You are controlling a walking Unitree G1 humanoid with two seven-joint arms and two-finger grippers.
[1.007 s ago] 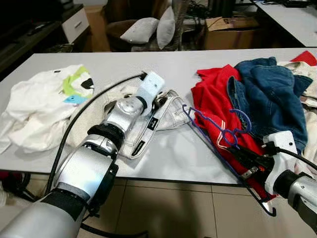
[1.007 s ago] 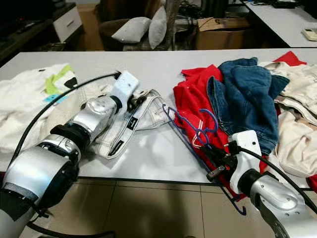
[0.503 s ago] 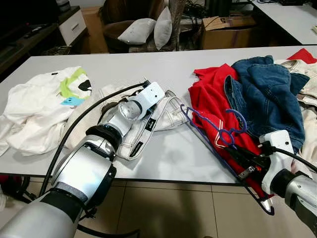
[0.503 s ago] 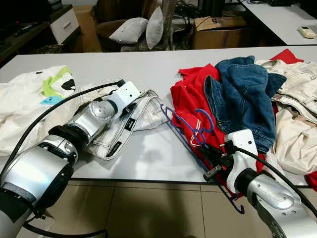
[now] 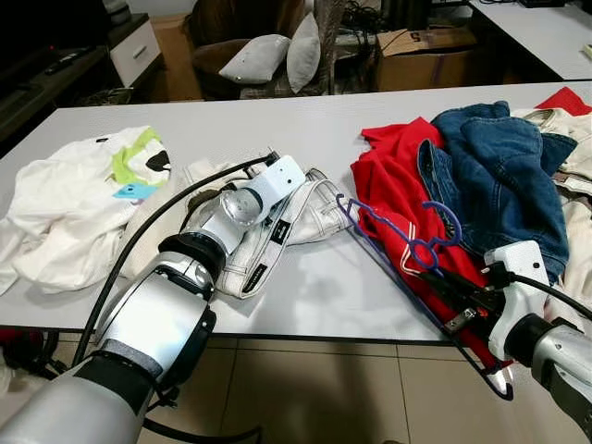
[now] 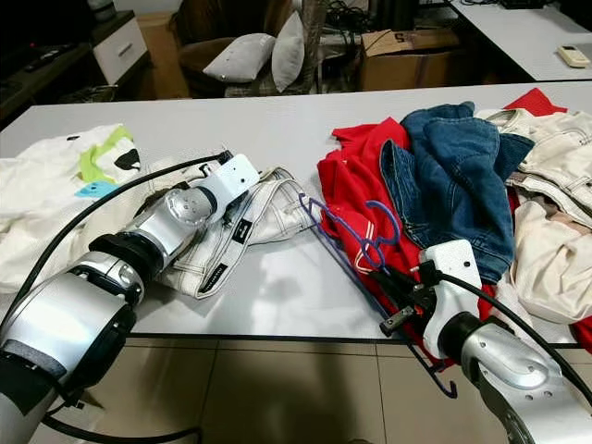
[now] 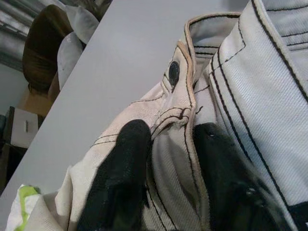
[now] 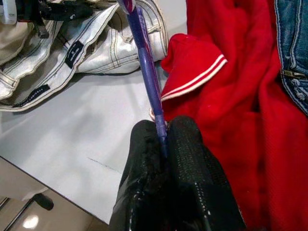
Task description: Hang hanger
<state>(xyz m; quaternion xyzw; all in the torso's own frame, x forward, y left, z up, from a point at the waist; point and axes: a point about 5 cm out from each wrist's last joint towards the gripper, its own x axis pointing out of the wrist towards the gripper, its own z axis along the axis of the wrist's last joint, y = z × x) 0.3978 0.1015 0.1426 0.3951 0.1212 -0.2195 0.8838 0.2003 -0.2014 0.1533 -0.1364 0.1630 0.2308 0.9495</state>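
A purple wire hanger [image 5: 400,233] lies slanted over the red shirt [image 5: 388,180] near the table's front edge, one end hanging past the edge. My right gripper [image 8: 163,137] is shut on the hanger just below its hook, at the front right of the table [image 5: 324,282]. My left gripper [image 5: 298,194] reaches across the table onto the white jeans [image 5: 277,231]. Its black fingers [image 7: 120,168] sit on either side of the jeans' waistband [image 7: 185,110], with the fabric loose between them near the button.
Blue jeans [image 5: 499,171] and pale clothes [image 6: 555,231] are piled at the right. A white T-shirt with a green print [image 5: 79,199] lies at the left. A black cable [image 5: 139,240] trails along my left arm. Cushions [image 5: 264,57] and a cardboard box [image 5: 425,55] stand beyond the table.
My left wrist has turned and settled lower onto the white jeans. The right gripper and hanger have barely moved. The head view has shifted slightly.
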